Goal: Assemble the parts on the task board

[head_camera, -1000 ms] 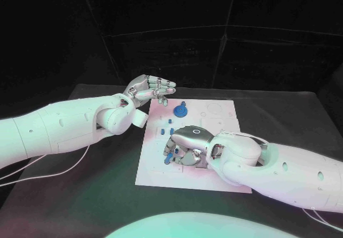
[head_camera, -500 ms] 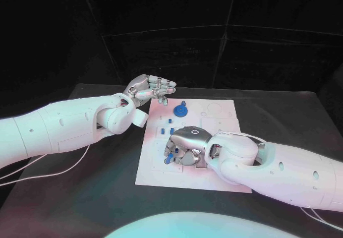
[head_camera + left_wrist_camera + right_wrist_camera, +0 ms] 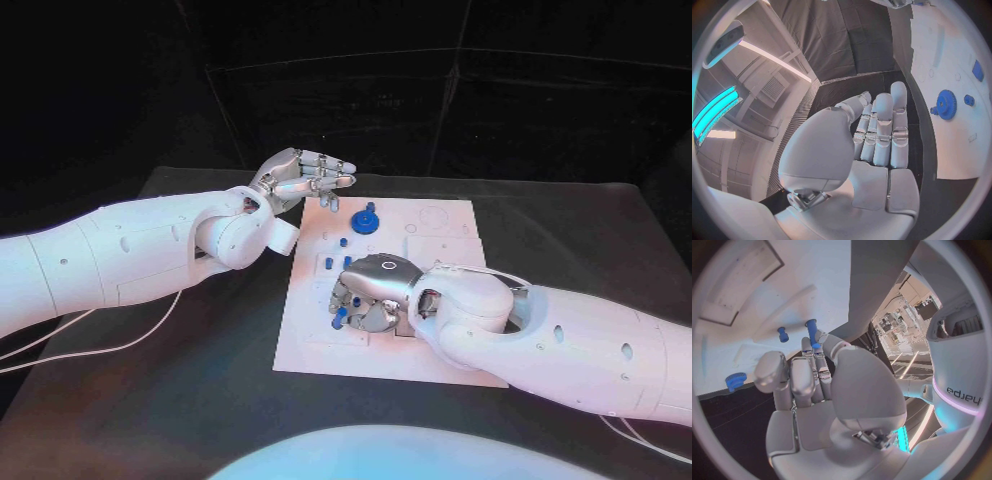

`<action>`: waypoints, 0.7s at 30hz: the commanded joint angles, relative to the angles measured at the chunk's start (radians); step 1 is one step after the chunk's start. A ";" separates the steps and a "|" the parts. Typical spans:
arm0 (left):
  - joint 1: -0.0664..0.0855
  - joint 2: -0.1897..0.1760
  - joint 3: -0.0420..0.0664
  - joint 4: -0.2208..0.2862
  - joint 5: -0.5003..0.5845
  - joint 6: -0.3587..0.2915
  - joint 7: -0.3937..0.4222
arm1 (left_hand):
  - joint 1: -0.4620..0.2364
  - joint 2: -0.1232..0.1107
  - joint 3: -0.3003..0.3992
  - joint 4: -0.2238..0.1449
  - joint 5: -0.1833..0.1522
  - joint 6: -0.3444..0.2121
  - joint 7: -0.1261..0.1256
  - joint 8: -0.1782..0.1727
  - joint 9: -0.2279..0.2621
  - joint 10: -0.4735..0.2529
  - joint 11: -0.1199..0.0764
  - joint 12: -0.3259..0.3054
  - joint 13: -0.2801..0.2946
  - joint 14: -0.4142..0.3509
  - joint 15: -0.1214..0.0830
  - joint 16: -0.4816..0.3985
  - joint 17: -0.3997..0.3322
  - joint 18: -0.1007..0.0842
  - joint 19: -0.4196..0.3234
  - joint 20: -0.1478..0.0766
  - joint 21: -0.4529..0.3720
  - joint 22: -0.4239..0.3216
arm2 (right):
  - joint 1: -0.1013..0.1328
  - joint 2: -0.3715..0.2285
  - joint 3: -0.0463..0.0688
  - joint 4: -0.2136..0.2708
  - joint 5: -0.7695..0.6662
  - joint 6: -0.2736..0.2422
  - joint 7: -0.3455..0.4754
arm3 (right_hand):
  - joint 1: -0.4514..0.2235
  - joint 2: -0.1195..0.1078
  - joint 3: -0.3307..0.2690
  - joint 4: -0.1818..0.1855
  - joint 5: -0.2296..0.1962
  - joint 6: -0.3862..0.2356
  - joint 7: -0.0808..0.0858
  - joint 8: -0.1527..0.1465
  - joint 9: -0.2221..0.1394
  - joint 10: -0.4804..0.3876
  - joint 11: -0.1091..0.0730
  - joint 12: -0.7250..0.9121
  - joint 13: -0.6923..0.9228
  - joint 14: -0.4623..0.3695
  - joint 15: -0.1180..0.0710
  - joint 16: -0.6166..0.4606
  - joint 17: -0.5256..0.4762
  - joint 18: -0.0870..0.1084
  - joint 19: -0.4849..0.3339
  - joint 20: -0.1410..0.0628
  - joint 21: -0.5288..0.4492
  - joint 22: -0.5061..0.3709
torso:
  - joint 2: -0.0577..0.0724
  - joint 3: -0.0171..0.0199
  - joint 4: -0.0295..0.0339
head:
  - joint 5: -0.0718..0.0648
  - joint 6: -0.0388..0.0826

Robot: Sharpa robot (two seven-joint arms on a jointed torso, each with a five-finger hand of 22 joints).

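The left hand [image 3: 306, 180] hangs in the air over the far left corner of the task board [image 3: 447, 225], fingers lightly curled and apart with nothing in them; the left wrist view shows its fingers [image 3: 882, 130] laid side by side and empty. Just to its right, near the board's far edge, a blue gear [image 3: 365, 221] stands on the white plate, and a few small blue pegs [image 3: 336, 263] stand in a cluster below it toward the board's middle.

Further right, the right hand [image 3: 372, 295] is pressed low over the board's centre, knuckles up, fingers folded down around a blue peg [image 3: 340, 319] at its left side. It seems to pinch that peg between fingertips, though the palm hides the contact, so I cannot tell for sure that it grips. In the right wrist view a blue peg [image 3: 812, 330] sits right at the fingertips.

The risk from here is a tilted peg: if the hold is loose or off-centre, pushing down could jam it at the hole's rim or flick it away, and the folded fingers could knock over the neighbouring pegs.
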 commanded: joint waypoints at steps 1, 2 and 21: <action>0.002 0.000 0.001 0.002 0.004 0.011 0.004 | -0.009 0.002 -0.005 -0.002 0.000 -0.003 0.001 0.003 -0.001 -0.007 0.002 0.007 -0.001 -0.006 0.001 -0.002 -0.002 0.013 -0.006 0.002 -0.004 -0.002 | 0.000 0.004 0.000 0.000 -0.028 0.027 -0.022 | -0.006 -0.005 0.006 0.003 0.004 -0.001 0.005 -0.005 0.002 0.001 0.008 -0.004 0.001 0.024 -0.002 0.000 -0.002 -0.008 0.005 0.001 0.006 -0.001 | 0.000 0.0005 0.0001 | 0.000 -0.001; 0.002 0.000 0.001 0.002 0.004 0.011 0.004 | -0.009 0.002 -0.005 -0.002 0.000 -0.003 0.001 0.003 -0.001 -0.007 0.002 0.007 -0.001 -0.006 0.001 -0.002 -0.002 0.013 -0.006 0.002 -0.004 -0.002 | 0.000 0.005 0.000 -0.001 -0.033 0.034 -0.028 | -0.007 -0.006 0.006 0.003 0.005 -0.003 0.005 -0.006 0.001 0.000 0.009 -0.006 0.001 0.023 -0.001 -0.001 -0.004 -0.007 0.003 0.001 0.005 -0.004 | 0.000 0.0005 0.0001 | 0.000 -0.001; 0.002 -0.001 0.001 0.003 0.004 0.011 0.002 | -0.009 0.002 -0.005 -0.002 0.000 -0.003 0.001 0.003 -0.001 -0.007 0.002 0.007 -0.001 -0.006 0.001 -0.002 -0.002 0.013 -0.006 0.002 -0.004 -0.002 | -0.001 0.022 -0.003 -0.007 -0.050 0.040 -0.045 | -0.075 -0.064 -0.032 0.027 0.024 -0.154 0.041 -0.046 -0.013 -0.091 0.047 -0.063 -0.002 0.010 0.030 -0.006 -0.021 0.002 -0.031 0.027 -0.022 -0.050 | -0.001 0.0001 0.0012 | -0.002 0.000</action>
